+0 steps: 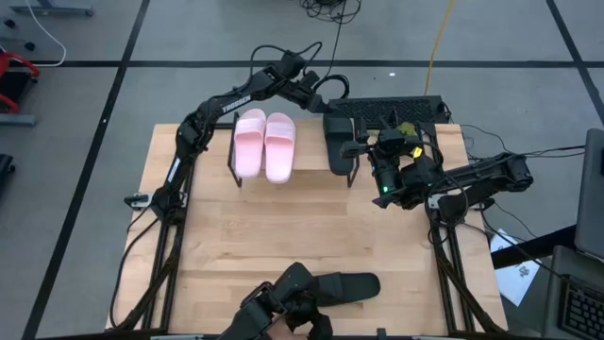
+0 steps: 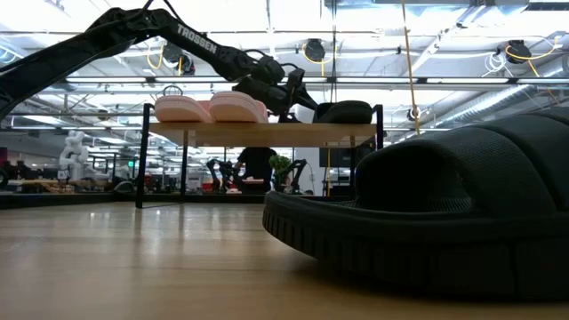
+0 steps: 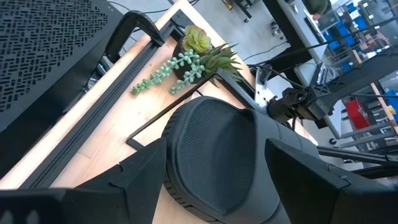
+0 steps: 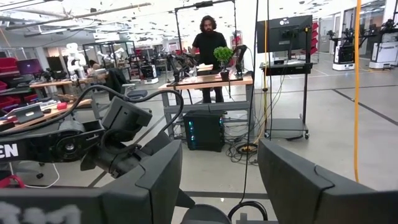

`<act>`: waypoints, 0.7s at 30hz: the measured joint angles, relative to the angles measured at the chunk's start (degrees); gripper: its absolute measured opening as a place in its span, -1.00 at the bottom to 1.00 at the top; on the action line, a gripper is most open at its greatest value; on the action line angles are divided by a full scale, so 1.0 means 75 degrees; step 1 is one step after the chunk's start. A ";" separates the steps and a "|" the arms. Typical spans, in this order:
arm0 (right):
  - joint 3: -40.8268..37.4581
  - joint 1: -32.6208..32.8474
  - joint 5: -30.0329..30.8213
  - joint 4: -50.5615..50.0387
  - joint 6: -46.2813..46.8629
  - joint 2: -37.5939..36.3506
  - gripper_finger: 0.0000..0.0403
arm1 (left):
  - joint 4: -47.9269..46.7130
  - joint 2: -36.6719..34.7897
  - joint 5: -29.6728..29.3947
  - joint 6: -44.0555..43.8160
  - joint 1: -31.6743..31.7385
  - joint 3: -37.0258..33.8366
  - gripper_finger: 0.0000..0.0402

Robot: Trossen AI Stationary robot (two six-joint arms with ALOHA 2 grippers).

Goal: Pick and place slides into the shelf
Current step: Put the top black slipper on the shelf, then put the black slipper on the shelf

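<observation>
The shelf (image 1: 294,178) stands at the table's far side. The pale pink pair of slides (image 1: 265,144) lies side by side on its plank (image 2: 267,133). A black slide (image 1: 340,142) lies to their right, sole down on the plank. My left gripper (image 1: 326,106) reaches in from beyond the shelf's far edge and is part open at this black slide (image 3: 211,155). The other black slide (image 1: 342,286) lies flat on the tabletop by the near edge. My right gripper (image 1: 387,151) hangs open above the table's right side, fingers (image 4: 155,186) apart with nothing between them. My left gripper has its two fingers just short of the black slide's far end. The fingers (image 3: 140,180) come from the table's far side, slanting down, and point across the slide. The slide sits flat on the shelf plank (image 3: 143,106).
A black perforated panel (image 1: 387,111) stands just behind the shelf, and a small potted succulent (image 3: 193,56) stands to the right of the shelf. The shelf's thin black legs (image 2: 142,156) reach down to the tabletop. Bare wood (image 1: 302,227) lies between the shelf and the near slide. A person (image 4: 208,43) stands beyond the table.
</observation>
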 joint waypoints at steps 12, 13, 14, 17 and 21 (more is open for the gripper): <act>-0.0001 0.0023 0.0003 -0.0001 0.0003 0.0000 -0.01 | 0.0145 -0.0084 -0.0393 -0.0093 0.0448 0.0000 0.35; -0.0002 0.0023 0.0003 -0.0002 0.0003 0.0000 -0.01 | 0.0174 -0.0141 -0.0393 -0.0154 0.0504 0.0000 0.35; -0.0003 0.0023 0.0003 -0.0003 0.0003 0.0000 -0.01 | 0.0201 -0.0191 -0.0393 -0.0171 0.0538 0.0000 0.35; -0.0003 0.0023 0.0003 -0.0003 -0.0001 0.0000 -0.01 | 0.0276 -0.0422 -0.0409 -0.0173 0.0671 0.0000 0.35; -0.0003 0.0110 0.0007 0.0001 0.0033 0.0000 -0.01 | 0.0167 -0.0974 -0.0426 -0.0029 0.0843 0.0000 0.35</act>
